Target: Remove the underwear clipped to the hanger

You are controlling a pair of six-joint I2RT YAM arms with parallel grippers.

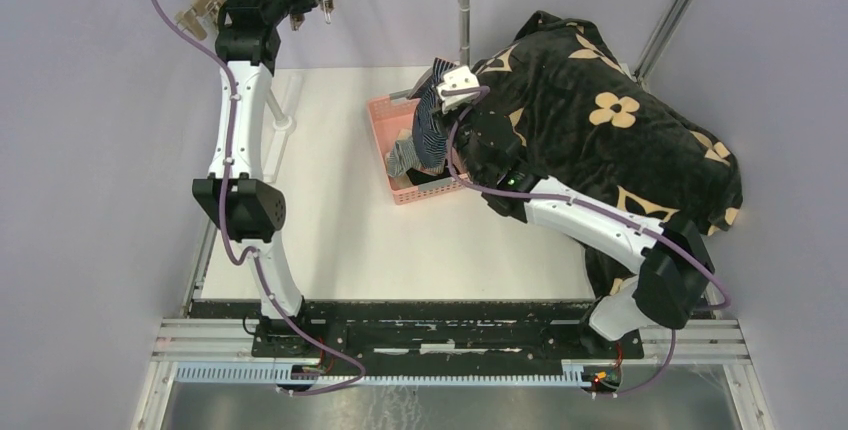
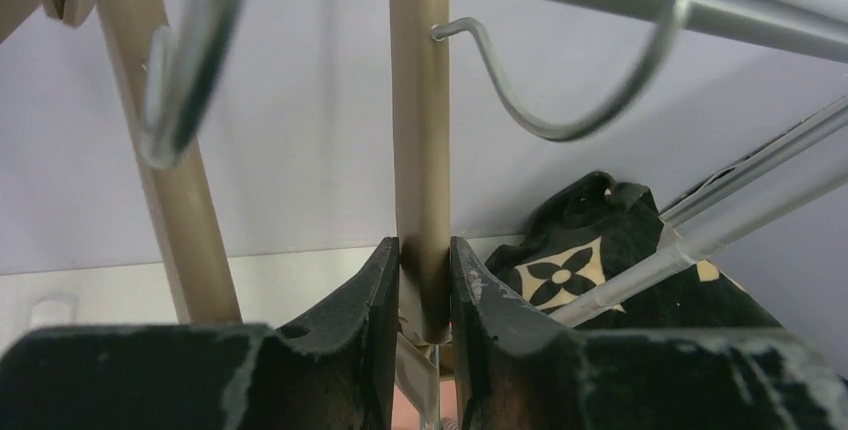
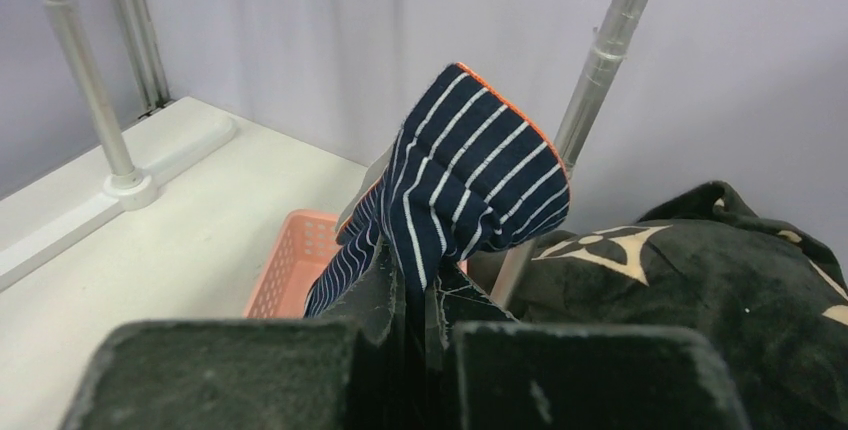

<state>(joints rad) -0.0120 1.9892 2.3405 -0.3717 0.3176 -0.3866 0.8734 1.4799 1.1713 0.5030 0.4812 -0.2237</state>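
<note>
Underwear (image 3: 470, 175), navy striped cloth, seemingly last, is being pinched by right gripper (image 3: 425, 320) over pink plastic basket (image 1: 378, 130) at twelve o'clock, tan wooden hanger (image 2: 420, 150) by left gripper (image 2: 424, 280).

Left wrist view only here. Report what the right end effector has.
Observer: The right end effector is shut on the navy striped underwear.
Operator: Give me its position.
Observer: It hangs over the pink basket.
Operator: Tell me what's in that basket.
Observer: A grey-striped garment and a black one lie in it.
</note>
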